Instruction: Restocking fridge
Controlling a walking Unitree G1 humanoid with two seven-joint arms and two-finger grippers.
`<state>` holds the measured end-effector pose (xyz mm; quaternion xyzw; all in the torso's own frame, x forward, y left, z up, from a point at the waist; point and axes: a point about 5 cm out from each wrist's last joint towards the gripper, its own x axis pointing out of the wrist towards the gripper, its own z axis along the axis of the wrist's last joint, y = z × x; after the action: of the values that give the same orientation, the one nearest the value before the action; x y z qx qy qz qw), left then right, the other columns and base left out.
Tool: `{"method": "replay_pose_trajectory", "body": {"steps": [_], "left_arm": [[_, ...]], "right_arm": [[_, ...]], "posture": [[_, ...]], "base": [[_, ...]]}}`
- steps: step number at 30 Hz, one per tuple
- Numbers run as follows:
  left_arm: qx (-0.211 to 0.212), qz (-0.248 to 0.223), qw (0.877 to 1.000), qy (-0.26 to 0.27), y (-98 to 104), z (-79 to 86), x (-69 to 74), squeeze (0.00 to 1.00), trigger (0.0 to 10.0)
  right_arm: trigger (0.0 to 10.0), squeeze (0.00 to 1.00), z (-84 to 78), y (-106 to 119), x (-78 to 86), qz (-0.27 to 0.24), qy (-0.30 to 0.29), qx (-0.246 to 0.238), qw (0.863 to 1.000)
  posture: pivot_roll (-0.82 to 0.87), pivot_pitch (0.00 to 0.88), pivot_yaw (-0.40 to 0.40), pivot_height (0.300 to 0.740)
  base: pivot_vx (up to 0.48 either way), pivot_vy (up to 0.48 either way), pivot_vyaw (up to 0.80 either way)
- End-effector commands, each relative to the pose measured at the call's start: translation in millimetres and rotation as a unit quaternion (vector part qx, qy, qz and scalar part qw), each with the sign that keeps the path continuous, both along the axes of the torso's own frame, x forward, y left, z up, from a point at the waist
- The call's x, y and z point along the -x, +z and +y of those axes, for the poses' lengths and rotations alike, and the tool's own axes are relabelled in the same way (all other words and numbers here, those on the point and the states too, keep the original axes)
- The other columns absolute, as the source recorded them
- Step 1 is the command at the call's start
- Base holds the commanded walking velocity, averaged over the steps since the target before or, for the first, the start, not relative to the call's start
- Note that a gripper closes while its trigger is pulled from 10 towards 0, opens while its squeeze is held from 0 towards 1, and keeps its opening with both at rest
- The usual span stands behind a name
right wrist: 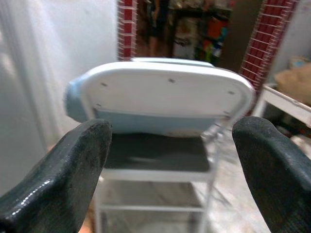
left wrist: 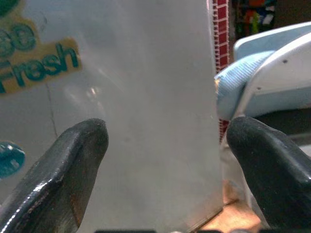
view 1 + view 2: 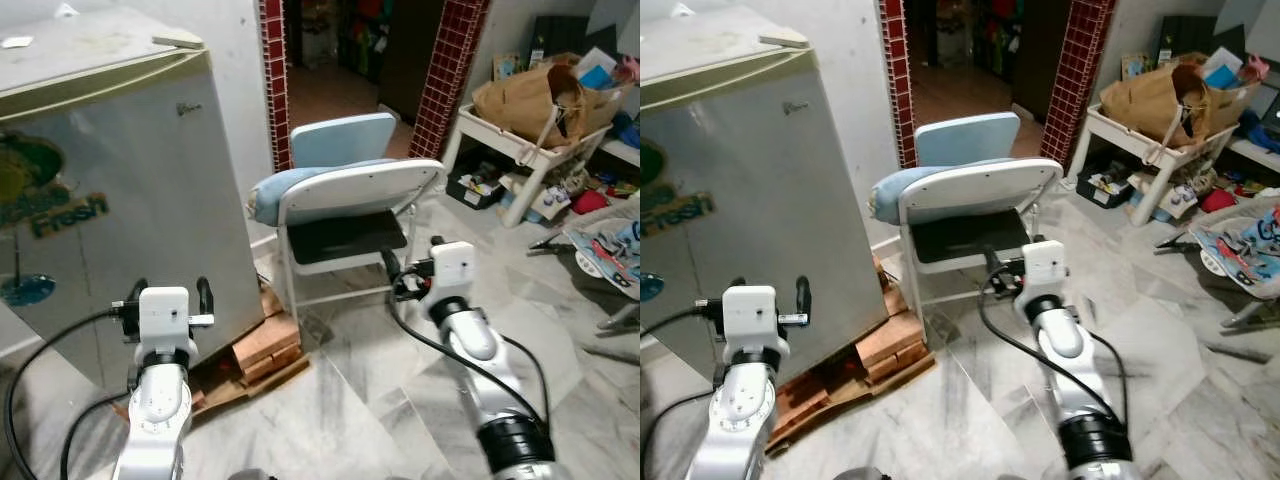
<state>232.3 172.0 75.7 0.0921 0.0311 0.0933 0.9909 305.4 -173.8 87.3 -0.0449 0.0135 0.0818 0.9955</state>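
The fridge [image 3: 120,190] is standing at the robot's left with its grey door facing the camera and looking shut, a worn "Fresh" sticker [image 3: 68,215] showing on the front. It is resting on a stack of wooden boards [image 3: 265,345] on the marble floor [image 3: 350,400]. Judging from this, the restocking is barely starting: the door is not yet open, and no food or drink is showing in either gripper.

Just beside the fridge a folding chair [image 3: 345,205] is standing with its white back toward the robot, a light blue cushion [image 3: 275,195] resting against that back. Farther to the right a white rack [image 3: 530,150] is carrying a brown paper bag [image 3: 530,100], which may be holding the supplies, though its contents cannot be made out.

The left gripper [image 3: 168,291] is hovering close in front of the fridge door, fingers spread apart and grasping nothing; the left wrist view is looking straight at the door between its fingers [image 2: 73,160]. The right gripper [image 3: 412,268] is pointing at the chair, fingers also spread wide in the right wrist view and empty.

What is left seems to be nearly everything: opening the door, fetching the goods, placing them inside, closing up.
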Motion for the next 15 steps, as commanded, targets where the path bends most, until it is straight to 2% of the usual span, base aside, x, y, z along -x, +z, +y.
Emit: {"method": "replay_pose_trajectory", "body": {"steps": [1,4,10,15], "left_arm": [[0.000,0.000,1.000,-0.013,1.8,-4.1,1.3,0.00,10.0],[0.003,0.003,1.000,-0.013,1.1,-3.8,3.1,0.00,10.0],[0.002,0.009,1.000,-0.001,0.5,3.3,8.0,0.00,10.0],[0.000,0.008,1.000,-0.006,1.3,2.2,5.6,0.00,10.0]], "right_arm": [[10.0,0.00,-11.0,0.5,-3.4,0.020,-0.013,-0.008,1.000],[10.0,0.00,-16.9,-0.7,-1.8,0.031,-0.004,-0.002,0.999],[10.0,0.00,-12.1,-0.3,0.5,0.039,0.046,0.013,0.998],[10.0,0.00,-4.7,3.4,-7.1,0.028,0.002,-0.014,1.000]], "posture": [[0.02,0.020,0.005,0.740],[0.02,0.024,0.010,0.740],[0.02,0.023,0.030,0.740],[0.03,0.015,0.030,0.740]], "base": [[0.000,0.000,0.00],[0.000,0.000,0.00],[0.000,0.000,0.00],[0.000,0.000,0.00]]}}
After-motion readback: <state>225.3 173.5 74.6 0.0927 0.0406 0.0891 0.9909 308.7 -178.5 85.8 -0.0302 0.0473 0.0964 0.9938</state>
